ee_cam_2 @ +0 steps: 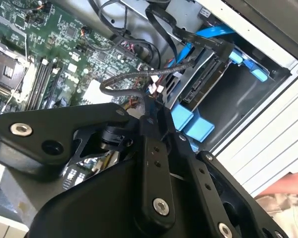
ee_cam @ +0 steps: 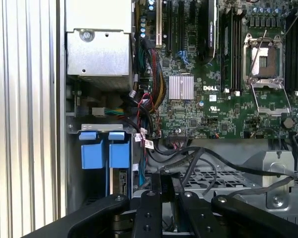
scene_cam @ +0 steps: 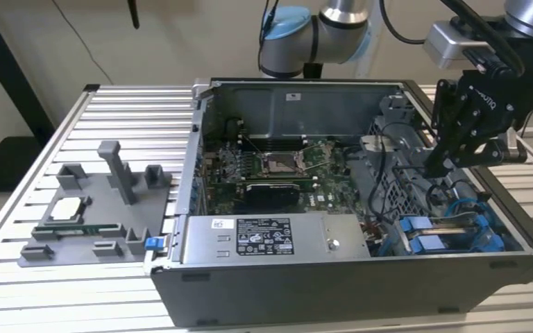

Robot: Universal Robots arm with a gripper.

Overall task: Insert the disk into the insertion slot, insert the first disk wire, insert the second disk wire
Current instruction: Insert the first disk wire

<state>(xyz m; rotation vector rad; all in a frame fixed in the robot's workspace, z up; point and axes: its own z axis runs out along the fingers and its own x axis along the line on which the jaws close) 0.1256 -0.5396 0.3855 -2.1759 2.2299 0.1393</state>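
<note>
The disk (ee_cam_2: 204, 83) lies inside the insertion slot (ee_cam_2: 238, 94) of the grey drive cage, and its blue carrier tabs (ee_cam_2: 189, 121) face the open side of the computer case. In the exterior view the tabs (scene_cam: 426, 234) sit at the case's near right corner. My gripper (scene_cam: 436, 165) hangs just above the cage, behind the tabs. In both wrist views its fingers (ee_cam_2: 151, 119) stand close together on a dark wire (ee_cam_2: 134, 79) that loops up from the fingertips (ee_cam: 156, 184). A blue cable (ee_cam_2: 208, 33) runs over the cage towards the disk.
The open case (scene_cam: 341, 284) stands on a slatted metal table (scene_cam: 26, 291). It holds the motherboard (scene_cam: 276, 173), a grey labelled power-supply box (scene_cam: 266, 239) and bundled wires (ee_cam: 149, 106). A grey fixture (scene_cam: 100, 208) with small parts lies at the exterior view's left.
</note>
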